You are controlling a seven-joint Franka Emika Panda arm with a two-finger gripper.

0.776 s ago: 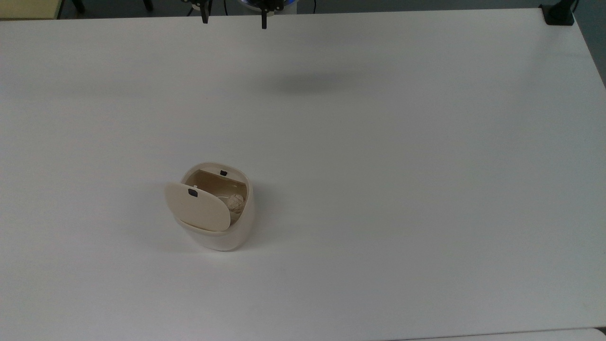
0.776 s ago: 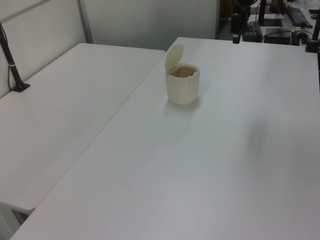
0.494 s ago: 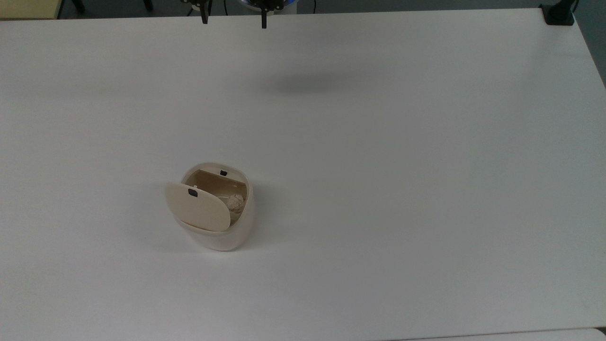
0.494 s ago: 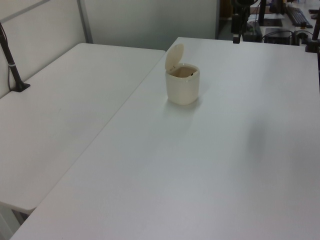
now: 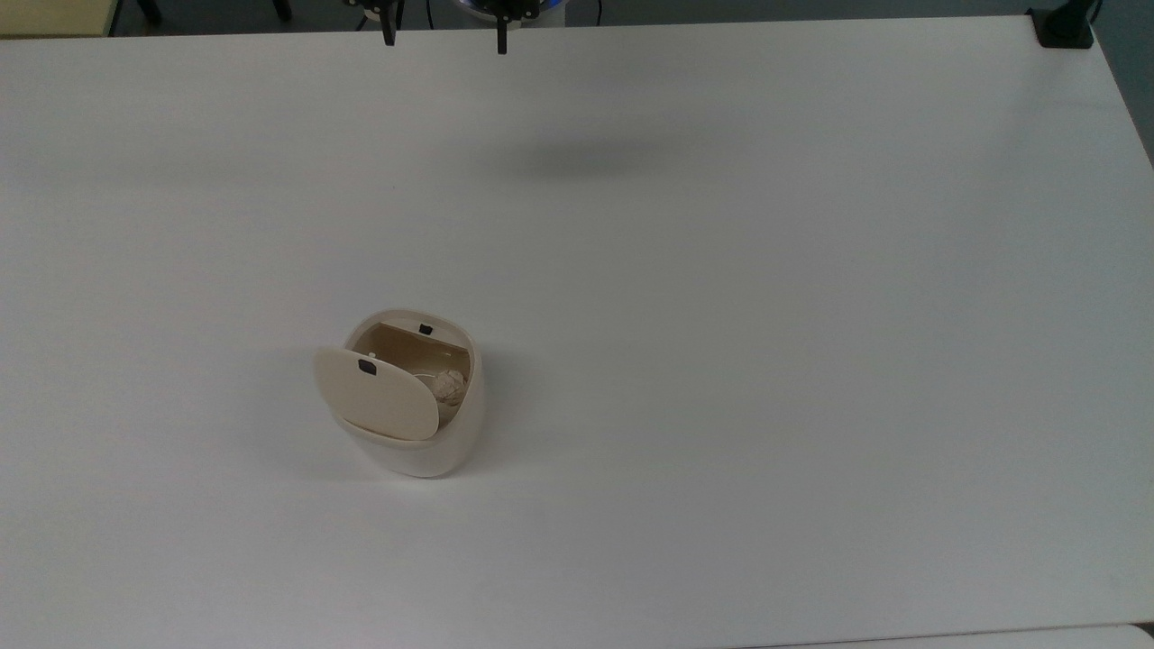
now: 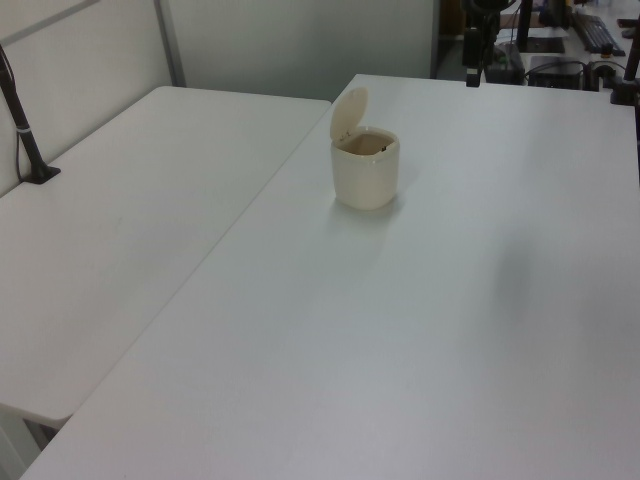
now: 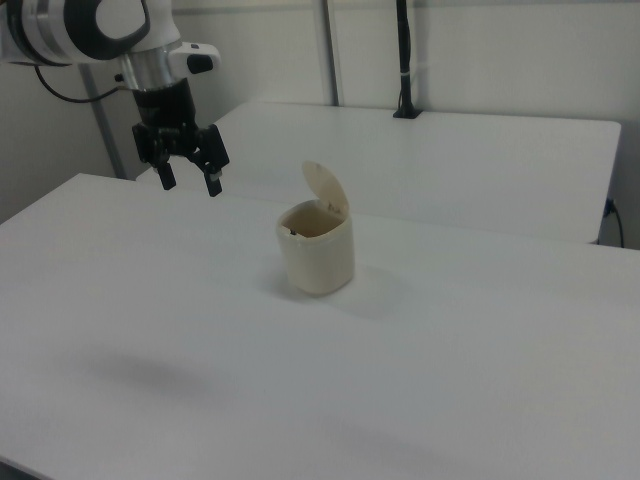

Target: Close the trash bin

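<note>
Gripper is hanging above the table at the right view's left, fingers spread wide w/ nothing between them, well apart from the bin. Moving right, the trash bin is sitting upright near the middle, lid standing open. From the top view there's a crumpled wad sitting inside.

My desk is a broad white top, bare across most of its surface. In the left view a second white desk butts against its left edge. A black pole stands clamped on that second desk. A black clamp sits at my desk's far corner on the top view's right.
</note>
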